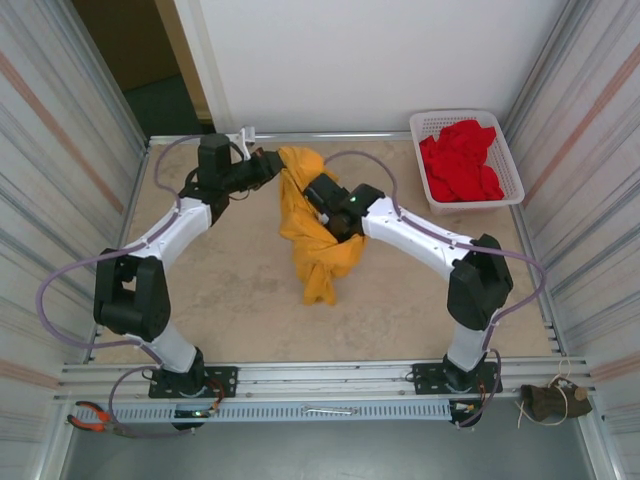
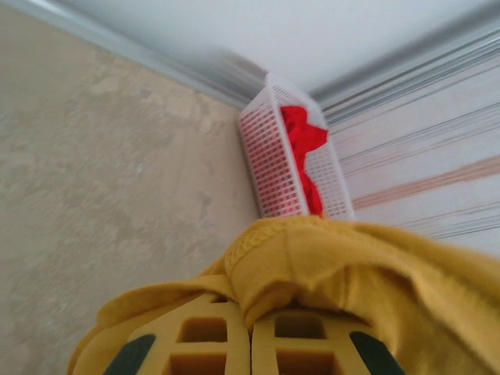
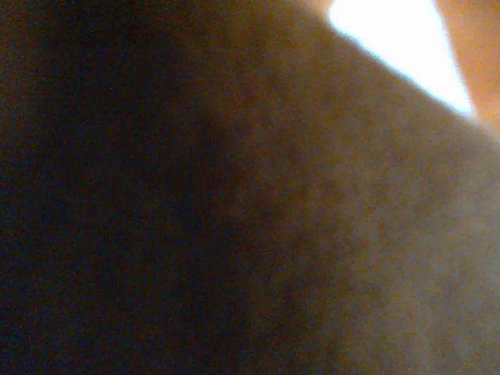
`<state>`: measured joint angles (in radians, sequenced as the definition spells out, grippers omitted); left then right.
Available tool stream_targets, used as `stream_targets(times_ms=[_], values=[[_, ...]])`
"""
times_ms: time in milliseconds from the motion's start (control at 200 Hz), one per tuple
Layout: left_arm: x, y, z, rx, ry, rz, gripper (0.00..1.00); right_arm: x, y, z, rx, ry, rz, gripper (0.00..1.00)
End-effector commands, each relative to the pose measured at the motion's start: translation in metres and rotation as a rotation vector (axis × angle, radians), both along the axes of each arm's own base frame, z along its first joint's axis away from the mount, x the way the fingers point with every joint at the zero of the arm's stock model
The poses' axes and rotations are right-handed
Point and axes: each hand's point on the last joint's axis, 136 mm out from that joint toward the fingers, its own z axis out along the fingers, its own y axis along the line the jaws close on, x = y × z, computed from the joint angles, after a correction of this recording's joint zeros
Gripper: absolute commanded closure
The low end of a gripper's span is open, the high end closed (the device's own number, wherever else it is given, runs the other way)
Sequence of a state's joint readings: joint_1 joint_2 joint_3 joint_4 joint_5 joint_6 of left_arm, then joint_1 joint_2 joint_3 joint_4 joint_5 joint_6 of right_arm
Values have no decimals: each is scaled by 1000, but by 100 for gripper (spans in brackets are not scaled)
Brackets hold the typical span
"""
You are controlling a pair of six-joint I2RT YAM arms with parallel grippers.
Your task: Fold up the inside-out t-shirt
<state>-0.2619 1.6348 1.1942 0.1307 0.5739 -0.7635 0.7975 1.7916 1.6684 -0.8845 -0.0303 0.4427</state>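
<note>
The inside-out t-shirt (image 1: pixel 318 240), mustard yellow, hangs bunched between both arms, and its lower end trails on the table. My left gripper (image 1: pixel 277 166) is at the shirt's top left edge. In the left wrist view its yellow fingers (image 2: pixel 207 344) are pressed together with a stitched hem of the t-shirt (image 2: pixel 351 266) pinched between them, so this gripper (image 2: pixel 251 316) is shut on the cloth. My right gripper (image 1: pixel 318 192) is buried in the upper folds, its fingertips hidden. Dark, close cloth of the t-shirt (image 3: pixel 312 195) covers the right wrist camera.
A white basket (image 1: pixel 512 170) holding red garments (image 1: pixel 460 160) stands at the back right corner; the left wrist view shows the same basket (image 2: pixel 269 160) and the red garments (image 2: pixel 301 137). Metal rails edge the beige table (image 1: pixel 230 290). Red-handled pliers (image 1: pixel 95 418) lie on the front rail at the left.
</note>
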Motion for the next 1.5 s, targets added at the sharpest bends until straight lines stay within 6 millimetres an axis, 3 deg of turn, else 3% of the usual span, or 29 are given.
stream_targets(times_ms=[0, 45, 100, 185, 311, 446, 566, 656, 776, 862, 972, 1087, 1207, 1272, 1368, 1443, 1498], values=[[-18, -7, -61, 123, 110, -76, 92, 32, 0, 101, 237, -167, -100, 100], [-24, -8, -67, 125, 117, -106, 70, 45, -4, 124, 310, -202, -158, 100], [-31, -5, -65, 122, 103, -114, 51, 59, -14, 142, 378, -234, -237, 100], [-42, 8, -45, 126, 44, -93, 34, 74, -31, 156, 440, -262, -348, 100], [-63, 24, -1, 141, -71, -46, 27, 83, -45, 160, 491, -280, -454, 100], [-94, 31, 52, 142, -206, 24, 22, 85, -54, 149, 475, -277, -533, 100], [-126, 14, 92, 59, -282, 27, 19, 87, -55, 135, 460, -294, -588, 100], [-147, -7, 105, 17, -312, -1, 19, 91, -51, 124, 466, -278, -612, 100], [-162, -32, 85, 56, -306, -27, 19, 96, -43, 130, 489, -275, -603, 100], [-163, -43, 60, 91, -278, -33, 19, 96, -37, 154, 530, -293, -570, 100], [-162, -68, 43, 92, -292, -58, 18, 97, -32, 184, 593, -317, -551, 100], [-164, -103, 40, 113, -339, -108, 16, 98, -31, 188, 635, -305, -582, 100], [-157, -135, 29, 143, -357, -110, 13, 98, -27, 178, 728, -264, -628, 100], [-148, -144, 17, 131, -327, -85, 13, 96, -25, 169, 761, -239, -649, 100], [-141, -154, -6, 126, -273, -87, 22, 93, -27, 175, 819, -263, -663, 100], [-153, -156, -13, 99, -267, -127, 26, 93, -36, 191, 855, -305, -663, 100], [-167, -146, -16, 80, -265, -122, 24, 94, -43, 200, 855, -325, -663, 100]])
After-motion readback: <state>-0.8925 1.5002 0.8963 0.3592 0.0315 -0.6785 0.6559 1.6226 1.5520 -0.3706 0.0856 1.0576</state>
